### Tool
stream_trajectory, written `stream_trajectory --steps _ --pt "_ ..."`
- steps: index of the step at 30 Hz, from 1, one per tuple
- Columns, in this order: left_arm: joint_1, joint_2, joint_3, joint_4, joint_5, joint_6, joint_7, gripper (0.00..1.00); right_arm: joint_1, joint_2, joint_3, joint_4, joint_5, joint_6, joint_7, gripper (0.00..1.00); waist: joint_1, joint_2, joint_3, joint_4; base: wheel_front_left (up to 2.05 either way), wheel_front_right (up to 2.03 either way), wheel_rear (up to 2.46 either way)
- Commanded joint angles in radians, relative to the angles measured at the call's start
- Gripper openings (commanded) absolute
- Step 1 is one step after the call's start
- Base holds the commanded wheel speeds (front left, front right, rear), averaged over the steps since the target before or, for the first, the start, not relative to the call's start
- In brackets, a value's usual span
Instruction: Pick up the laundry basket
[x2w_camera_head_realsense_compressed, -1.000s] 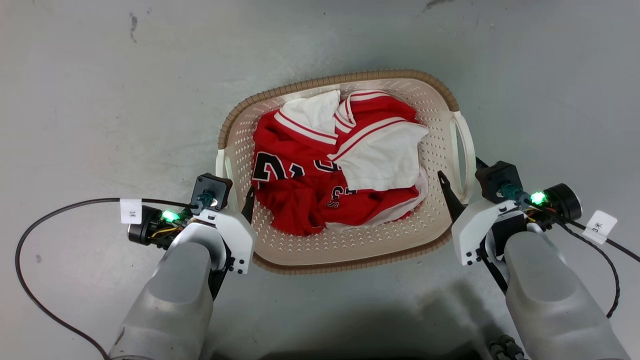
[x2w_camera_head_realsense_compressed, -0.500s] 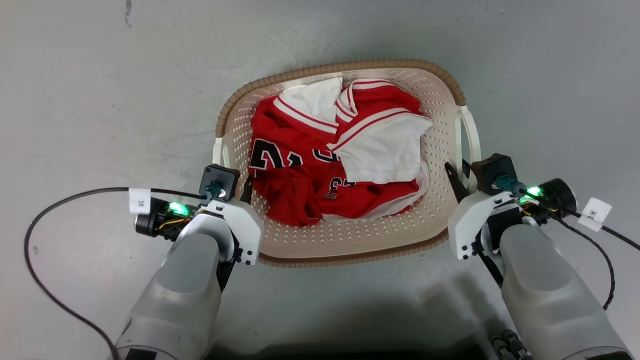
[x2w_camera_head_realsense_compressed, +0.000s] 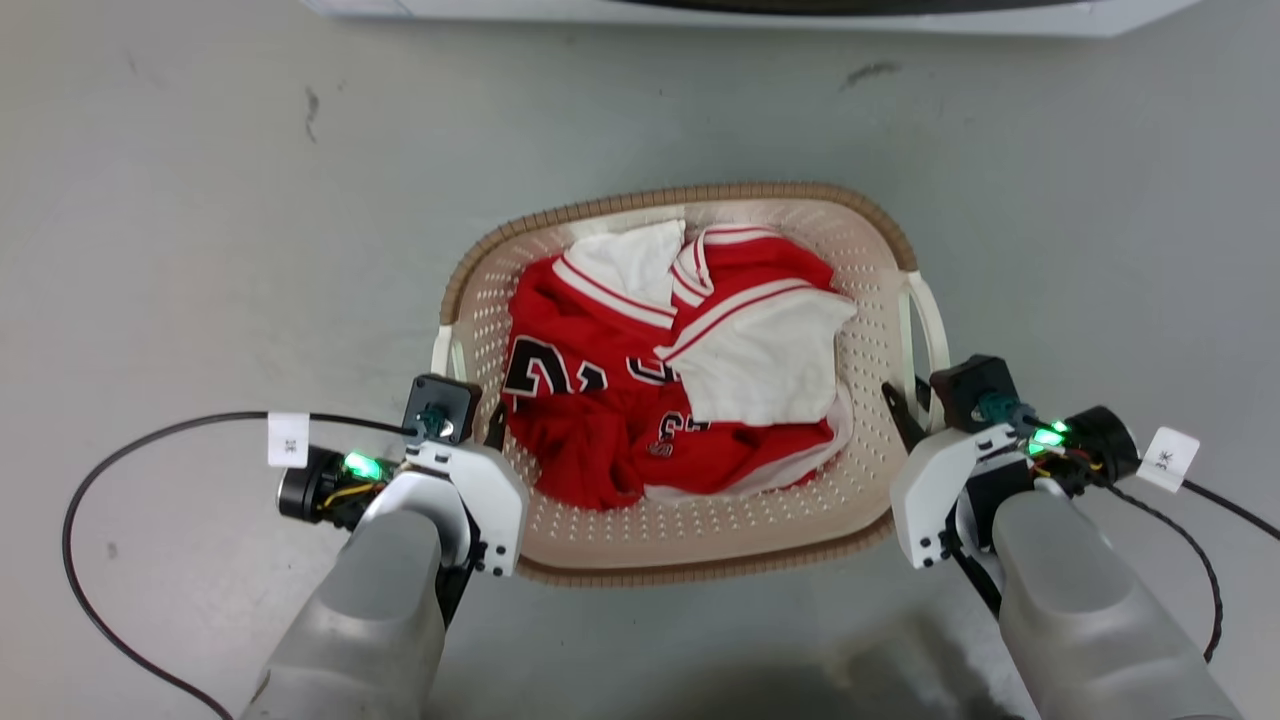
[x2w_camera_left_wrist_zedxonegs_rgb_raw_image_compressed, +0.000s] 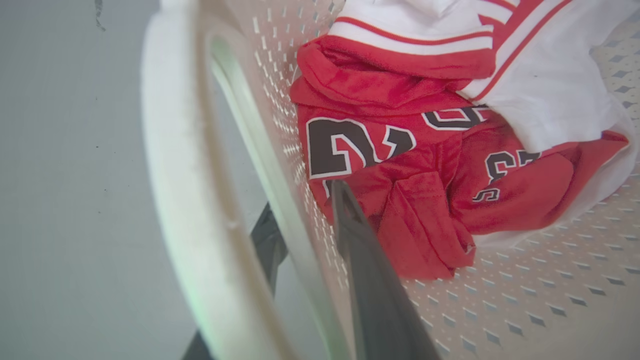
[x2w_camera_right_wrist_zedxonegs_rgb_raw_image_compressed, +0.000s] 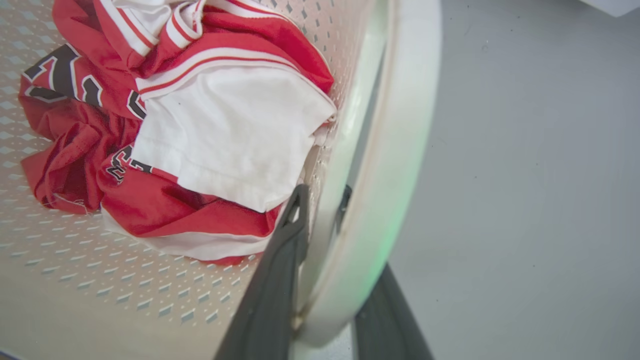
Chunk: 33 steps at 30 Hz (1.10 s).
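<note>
Grey floor (x2w_camera_head_realsense_compressed: 200, 200), scuffed with a few dark marks, spreads around the laundry basket (x2w_camera_head_realsense_compressed: 870, 330). Beyond the basket's far rim runs the edge of a white appliance (x2w_camera_head_realsense_compressed: 700, 8). The basket lies between the two arms; whether its base touches the floor cannot be told. It holds a crumpled red jersey (x2w_camera_head_realsense_compressed: 590, 400) with a white garment (x2w_camera_head_realsense_compressed: 760, 360) lying over it. The left forearm (x2w_camera_head_realsense_compressed: 370, 600) and right forearm (x2w_camera_head_realsense_compressed: 1080, 600) reach in at the basket's near corners. The left gripper (x2w_camera_head_realsense_compressed: 475, 410) is clamped on the basket's left wall below the handle, one finger inside and one outside. The right gripper (x2w_camera_head_realsense_compressed: 905, 392) pinches the right wall likewise. A black cable (x2w_camera_head_realsense_compressed: 100, 470) trails away from the basket's left side.
</note>
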Motion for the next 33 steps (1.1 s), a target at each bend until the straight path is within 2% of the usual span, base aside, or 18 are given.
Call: stream_trajectory --steps 1,15,20,33 --pt "0.012 0.016 -0.003 0.005 -0.001 -0.004 -0.004 0.0 0.016 -0.016 0.007 0.007 0.0 -0.001 -0.002 0.0 -0.0001 0.0 -0.049 0.003 0.0 0.0 0.0" --pt "0.112 0.006 -0.025 0.052 -0.039 -0.018 0.033 0.0 0.101 -0.017 0.088 0.104 0.036 -0.001 0.015 0.0 -0.0001 0.0 -0.318 -0.004 0.0 0.0 0.0" --pt "0.141 0.002 -0.039 0.054 -0.054 -0.025 0.075 0.0 0.132 -0.018 0.113 0.121 0.057 -0.001 0.056 0.0 -0.0001 0.0 -0.409 0.001 0.0 0.0 0.0" --pt "0.202 -0.003 -0.086 0.055 -0.099 -0.032 0.163 0.0 0.191 -0.017 0.264 0.134 0.186 -0.001 0.182 0.0 -0.0001 0.0 -0.587 0.005 0.0 0.0 0.0"
